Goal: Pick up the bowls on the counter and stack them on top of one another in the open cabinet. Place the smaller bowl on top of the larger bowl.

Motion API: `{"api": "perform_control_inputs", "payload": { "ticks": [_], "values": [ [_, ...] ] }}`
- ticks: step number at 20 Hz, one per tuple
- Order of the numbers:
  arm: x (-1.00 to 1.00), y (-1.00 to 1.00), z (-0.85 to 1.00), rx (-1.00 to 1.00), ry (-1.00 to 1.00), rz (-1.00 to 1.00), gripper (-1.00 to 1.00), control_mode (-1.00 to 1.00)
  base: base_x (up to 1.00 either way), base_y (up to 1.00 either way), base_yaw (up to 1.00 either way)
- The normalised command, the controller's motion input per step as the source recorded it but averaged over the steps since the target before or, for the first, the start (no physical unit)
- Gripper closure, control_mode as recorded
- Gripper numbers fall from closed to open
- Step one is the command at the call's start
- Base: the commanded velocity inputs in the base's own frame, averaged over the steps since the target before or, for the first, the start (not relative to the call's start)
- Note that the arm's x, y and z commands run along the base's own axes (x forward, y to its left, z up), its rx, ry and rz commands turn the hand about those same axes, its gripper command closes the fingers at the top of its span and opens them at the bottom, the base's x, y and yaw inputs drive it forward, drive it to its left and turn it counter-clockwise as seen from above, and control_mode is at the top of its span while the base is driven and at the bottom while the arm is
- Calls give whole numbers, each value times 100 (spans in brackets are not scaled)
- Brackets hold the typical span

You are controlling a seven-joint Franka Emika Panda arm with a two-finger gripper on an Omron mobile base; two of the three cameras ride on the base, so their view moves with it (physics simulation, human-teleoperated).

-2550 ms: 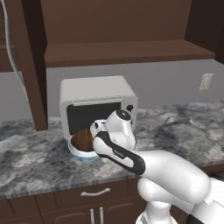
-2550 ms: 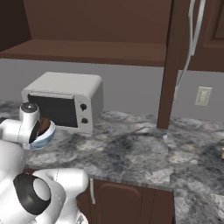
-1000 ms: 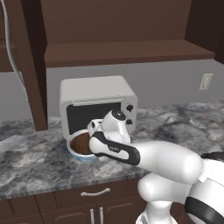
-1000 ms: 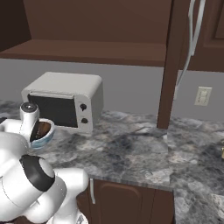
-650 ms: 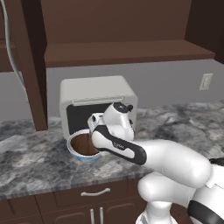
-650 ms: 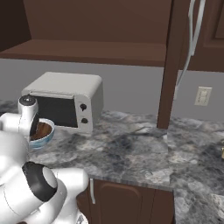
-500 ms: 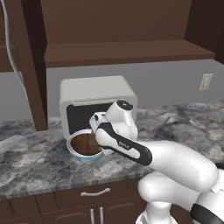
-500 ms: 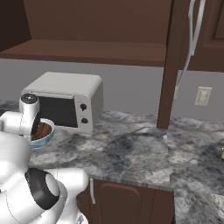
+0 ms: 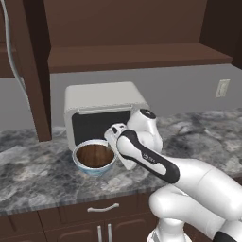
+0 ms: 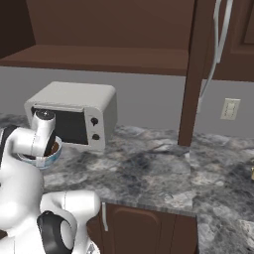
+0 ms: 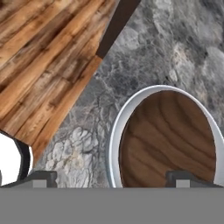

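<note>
The smaller brown wooden bowl (image 9: 95, 155) (image 11: 168, 135) sits nested inside the larger white bowl (image 9: 93, 170) (image 10: 51, 159) (image 11: 114, 131). Both rest on the grey marbled counter (image 9: 42, 182) in front of the microwave. My gripper (image 9: 113, 143) (image 11: 114, 177) is at the bowls' right rim and is open. In the hand view its jaws straddle the white rim, with one fingertip (image 11: 41, 177) over the counter outside the bowl and the other over the brown bowl. The open cabinet shelf (image 9: 134, 56) (image 10: 104, 57) runs above.
A white microwave (image 9: 101, 101) (image 10: 74, 101) stands right behind the bowls. Dark wooden cabinet uprights (image 9: 35, 71) (image 10: 193, 74) come down to the counter on both sides. The counter's front edge and the wooden floor (image 11: 39, 57) lie close by the bowls.
My hand has swung up and to the right, from over the middle of the bowls to their right rim. The brown bowl has settled level in the white one.
</note>
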Motion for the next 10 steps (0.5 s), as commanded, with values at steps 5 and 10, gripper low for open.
{"api": "perform_control_inputs", "payload": {
  "ticks": [5,10],
  "values": [
    [0,0,-3,-5,0,2,-100,-100,0,0,0],
    [0,0,-20,-9,0,0,-100,-100,0,0,0]
  ]
}}
